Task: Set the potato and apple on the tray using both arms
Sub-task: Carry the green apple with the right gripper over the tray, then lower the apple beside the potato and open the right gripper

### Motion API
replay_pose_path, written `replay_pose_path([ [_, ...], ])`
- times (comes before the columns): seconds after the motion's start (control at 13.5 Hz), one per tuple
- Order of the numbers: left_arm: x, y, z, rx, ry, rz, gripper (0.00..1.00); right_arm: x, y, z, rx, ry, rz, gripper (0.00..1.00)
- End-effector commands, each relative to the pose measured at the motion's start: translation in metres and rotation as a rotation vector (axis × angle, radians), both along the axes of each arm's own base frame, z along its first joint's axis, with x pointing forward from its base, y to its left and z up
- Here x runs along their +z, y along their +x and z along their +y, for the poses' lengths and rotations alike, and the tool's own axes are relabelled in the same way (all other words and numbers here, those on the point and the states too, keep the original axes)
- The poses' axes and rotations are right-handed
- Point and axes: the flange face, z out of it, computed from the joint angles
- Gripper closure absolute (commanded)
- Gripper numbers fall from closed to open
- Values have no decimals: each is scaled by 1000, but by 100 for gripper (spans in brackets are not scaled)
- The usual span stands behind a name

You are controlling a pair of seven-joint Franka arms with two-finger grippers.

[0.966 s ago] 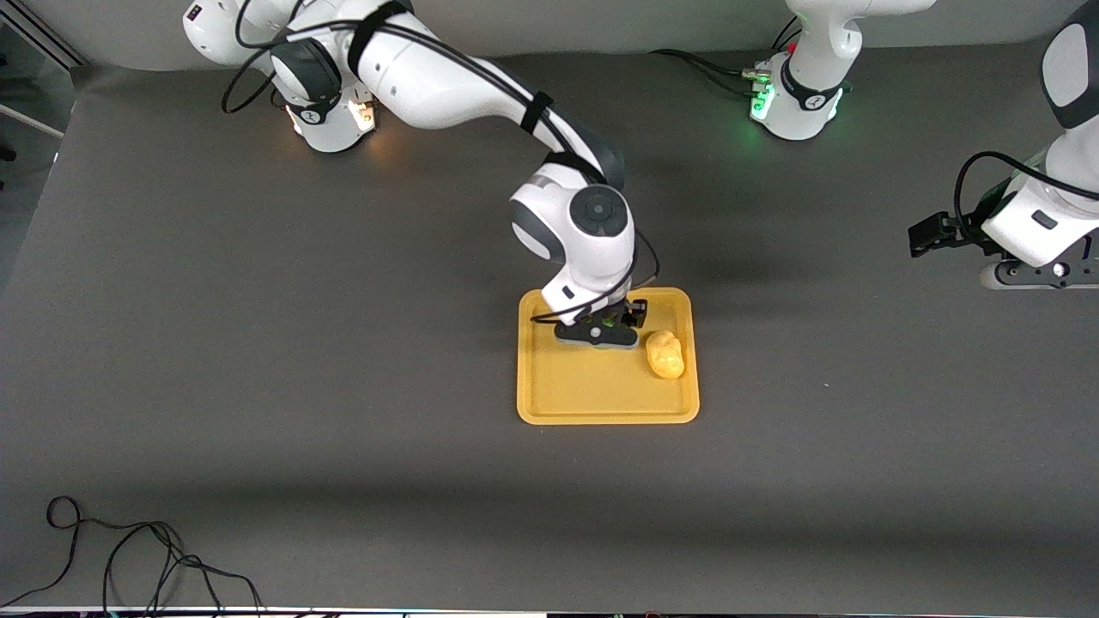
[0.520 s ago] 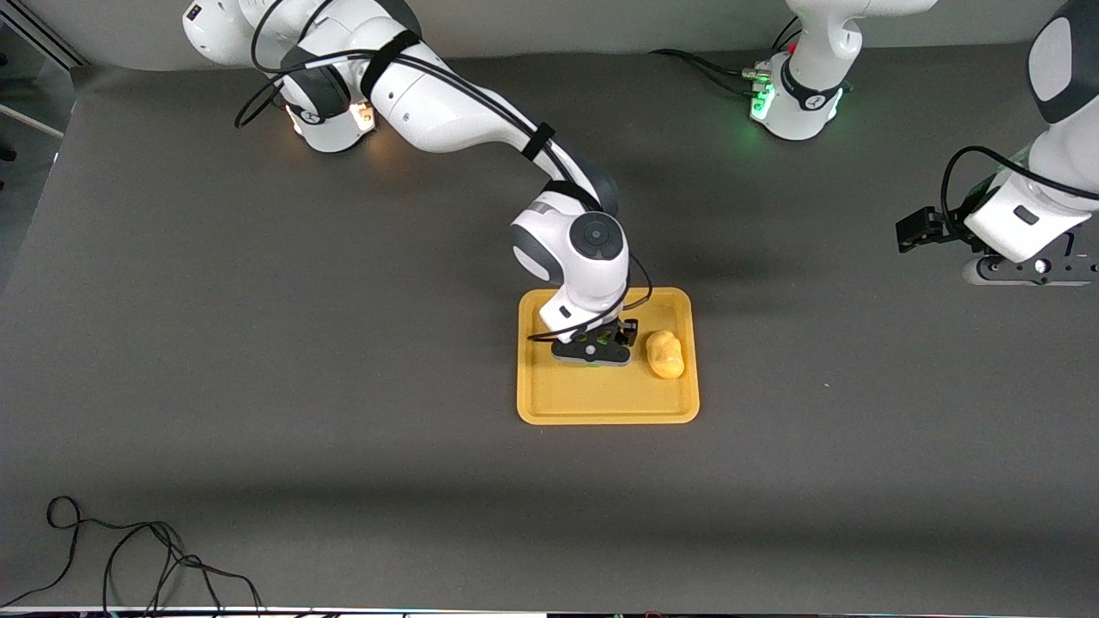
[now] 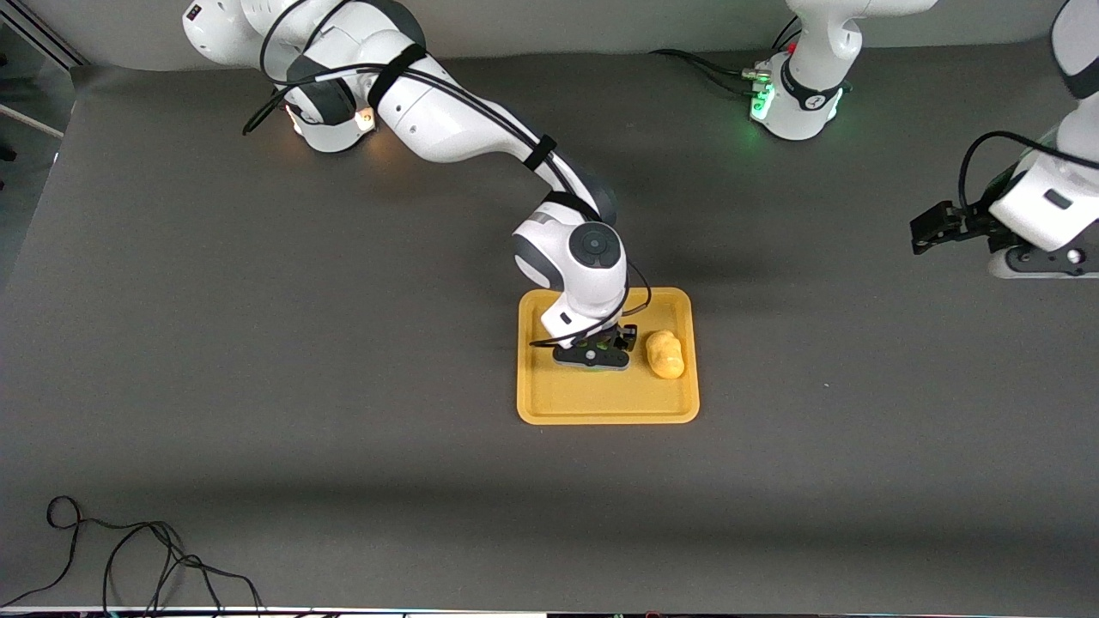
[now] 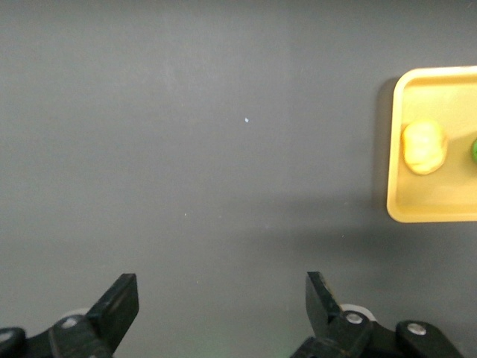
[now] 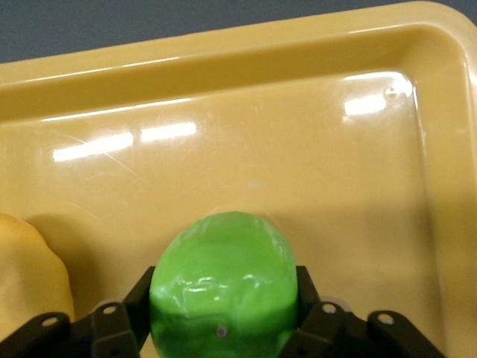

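The orange-yellow tray [image 3: 601,399] lies mid-table. The yellow-tan potato [image 3: 665,354] lies in it, at the side toward the left arm's end. My right gripper [image 3: 595,352] is low over the tray beside the potato, shut on the green apple [image 5: 223,287]. In the right wrist view the fingers [image 5: 123,313] press both sides of the apple, close over the tray floor [image 5: 298,149], with the potato [image 5: 26,276] next to it. I cannot tell whether the apple touches the floor. My left gripper [image 3: 1035,260] hangs open and empty [image 4: 220,306] over bare table toward the left arm's end. Its view shows the tray [image 4: 440,205] and potato [image 4: 423,147].
Dark grey mat covers the table. Two white arm bases [image 3: 794,99] stand along the edge farthest from the front camera. A black cable [image 3: 129,558] lies coiled at the near corner toward the right arm's end.
My right gripper has come down lower over the tray with the apple in it. The left arm has shifted slightly over the bare table.
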Motion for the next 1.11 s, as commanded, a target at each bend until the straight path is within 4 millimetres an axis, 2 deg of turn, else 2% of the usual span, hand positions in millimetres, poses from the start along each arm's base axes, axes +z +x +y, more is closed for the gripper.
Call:
replay_pose_path([
  [0.0, 12, -7, 0, 19, -14, 3, 0, 10, 7, 2, -1, 1, -34, 0],
  [0.22, 11, -7, 0, 11, -9, 20, 0, 37, 10, -2, -10, -20, -28, 0],
  [0.37, 18, -4, -6, 9, -1, 7, 0, 74, 11, -6, -20, -28, -21, 0],
  [0.52, 17, -5, -5, 13, -6, 12, 0, 130, 21, -25, -58, -25, -2, 0],
  [0.74, 17, -5, -6, 10, -11, 11, 0, 218, 25, -62, -72, -66, 26, 0],
  [0.82, 17, -5, -6, 9, -11, 13, 0, 237, 29, -79, -66, -87, 43, 0],
  [1.04, 17, -5, -6, 9, -11, 11, 0, 310, 47, -154, 3, -116, 79, 0],
])
